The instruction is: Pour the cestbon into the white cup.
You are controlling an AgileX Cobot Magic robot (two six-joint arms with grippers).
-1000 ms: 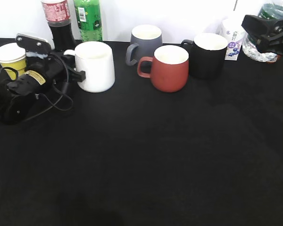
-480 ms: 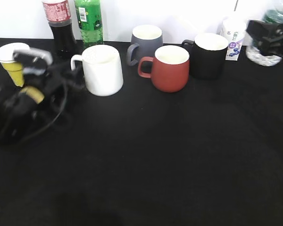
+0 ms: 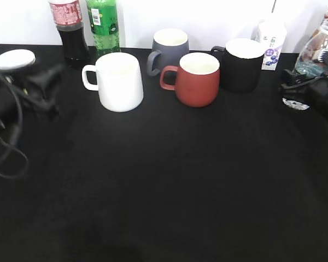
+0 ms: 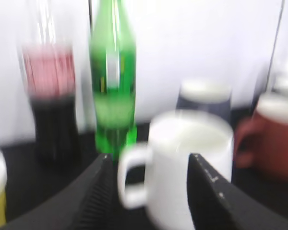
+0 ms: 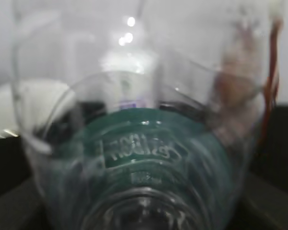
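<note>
The white cup (image 3: 119,82) stands upright at the back left, its handle to the left. It also shows, blurred, in the left wrist view (image 4: 192,167). My left gripper (image 3: 50,82) is open and empty, a short way left of the handle and apart from it; the cup shows beyond its fingers (image 4: 98,191). My right gripper (image 3: 299,87) is at the far right, shut on the cestbon (image 3: 317,52), gripping low on its body. The bottle stays roughly upright. Its dark green label (image 5: 144,153) fills the right wrist view, between my right gripper (image 5: 144,211) jaws.
A cola bottle (image 3: 70,27) and a green soda bottle (image 3: 104,24) stand behind the white cup. A grey mug (image 3: 169,46), red mug (image 3: 197,79) and black mug (image 3: 241,64) stand in the middle. A small carton (image 3: 272,41) is at the back right, and a paper cup (image 3: 13,59) by the left arm.
My left gripper let go of the white cup, which had shifted slightly right, and drew back to the left. My right gripper came forward and down with the cestbon.
</note>
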